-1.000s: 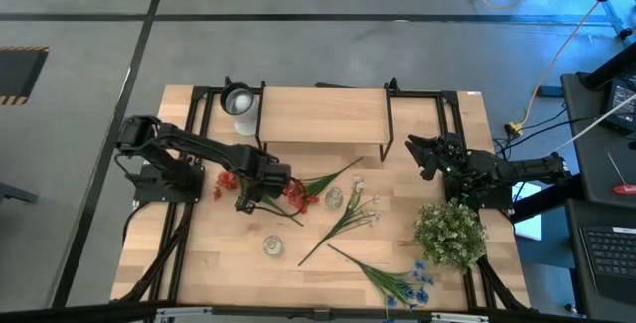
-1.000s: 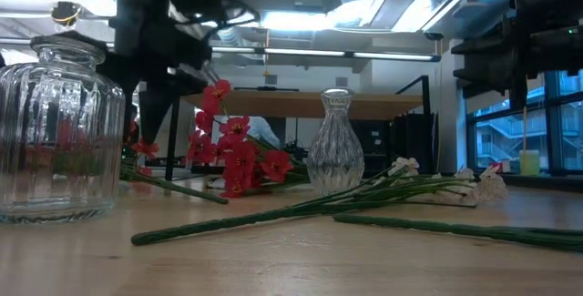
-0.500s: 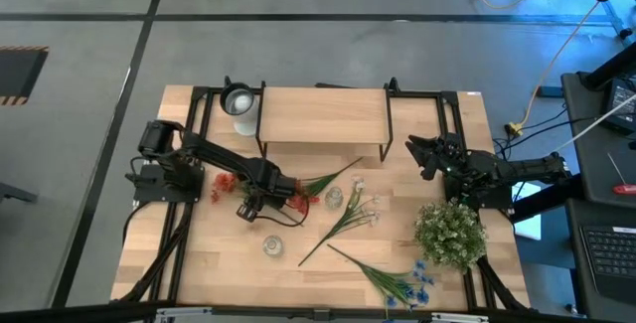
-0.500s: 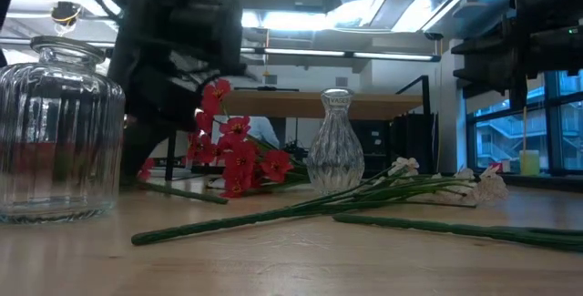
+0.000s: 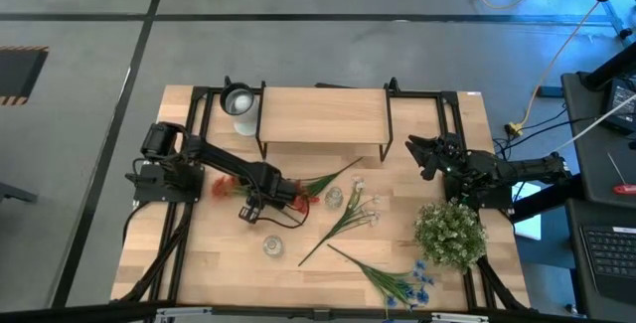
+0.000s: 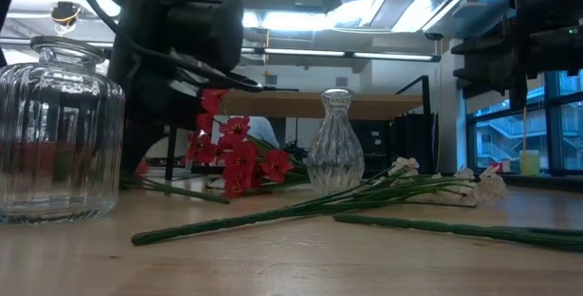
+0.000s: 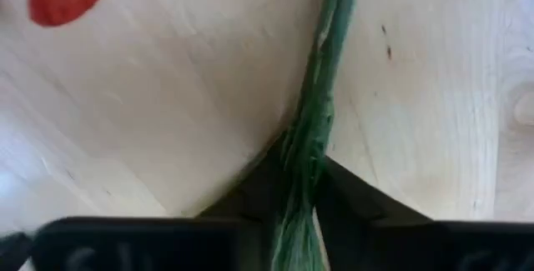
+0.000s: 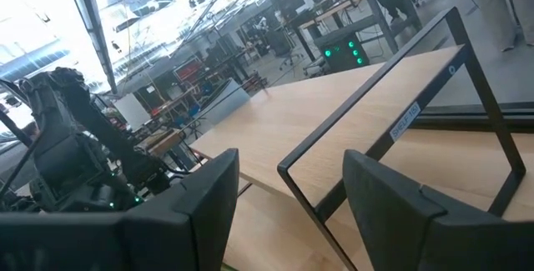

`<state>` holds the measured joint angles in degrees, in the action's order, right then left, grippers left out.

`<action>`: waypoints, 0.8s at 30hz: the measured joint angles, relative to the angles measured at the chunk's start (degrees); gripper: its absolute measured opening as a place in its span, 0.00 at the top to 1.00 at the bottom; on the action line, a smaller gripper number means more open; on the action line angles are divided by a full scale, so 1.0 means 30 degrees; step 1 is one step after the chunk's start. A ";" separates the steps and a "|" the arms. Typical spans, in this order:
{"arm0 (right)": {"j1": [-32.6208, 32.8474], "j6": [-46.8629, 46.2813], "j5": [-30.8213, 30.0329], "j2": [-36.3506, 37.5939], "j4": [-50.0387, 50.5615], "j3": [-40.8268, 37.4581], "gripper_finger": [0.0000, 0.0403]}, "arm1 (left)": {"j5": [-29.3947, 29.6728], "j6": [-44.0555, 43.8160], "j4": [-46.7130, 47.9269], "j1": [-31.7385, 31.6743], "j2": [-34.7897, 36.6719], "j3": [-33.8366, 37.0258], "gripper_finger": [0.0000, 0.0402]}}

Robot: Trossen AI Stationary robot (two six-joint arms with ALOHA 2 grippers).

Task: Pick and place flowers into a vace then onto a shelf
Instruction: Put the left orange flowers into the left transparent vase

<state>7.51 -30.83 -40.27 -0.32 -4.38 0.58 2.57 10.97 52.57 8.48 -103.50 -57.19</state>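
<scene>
Our left claw [image 7: 304, 189] is clamped on the red flower's stem [image 7: 321, 96] on the table [image 5: 199, 263], and no flowers are in the vase [image 5: 334, 198] yet.

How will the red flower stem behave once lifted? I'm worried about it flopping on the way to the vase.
The red flower stem looks thin, pinched between the left gripper fingers about midway along the stalk, so it may sag. Its blossoms cluster at one end, so that end probably droops. It seems light.
</scene>
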 joint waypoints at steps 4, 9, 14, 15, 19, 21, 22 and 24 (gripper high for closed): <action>0.0002 0.0000 0.0000 -0.0002 0.0000 0.0000 0.46 | 0.0268 -0.1143 0.0850 0.0418 -0.0051 -0.0333 0.97; 0.0005 0.0195 0.0002 -0.0005 0.0005 0.0000 0.46 | 0.1982 -0.2368 0.3743 0.1377 0.0312 -0.1689 0.98; 0.0000 0.0437 -0.0003 -0.0036 0.0000 0.0000 0.46 | 0.3799 -0.3932 0.6677 0.2539 0.1342 -0.3392 0.98; 0.0007 0.0437 0.0000 -0.0036 0.0000 0.0000 0.46 | 0.4157 -0.4261 0.6981 0.2817 0.1648 -0.3859 0.98; 0.0000 0.0437 0.0000 -0.0036 0.0012 0.0000 0.46 | 0.5795 -0.5274 0.9999 0.4159 0.2620 -0.5553 0.98; 0.0007 0.0437 -0.0007 -0.0058 -0.0012 0.0000 0.46 | 0.6784 -0.5134 1.1126 0.4959 0.3102 -0.6617 0.98; 0.0007 0.0437 -0.0007 -0.0058 0.0006 0.0000 0.46 | 0.7219 -0.4679 1.1984 0.5403 0.3340 -0.7096 0.98; 0.0007 0.0437 -0.0007 -0.0065 -0.0007 0.0000 0.46 | 0.8120 -0.2841 1.2676 0.6406 0.3649 -0.7946 0.98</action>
<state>7.53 -29.52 -40.29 -0.51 -4.40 0.58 26.93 2.45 90.60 27.69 -92.56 -81.03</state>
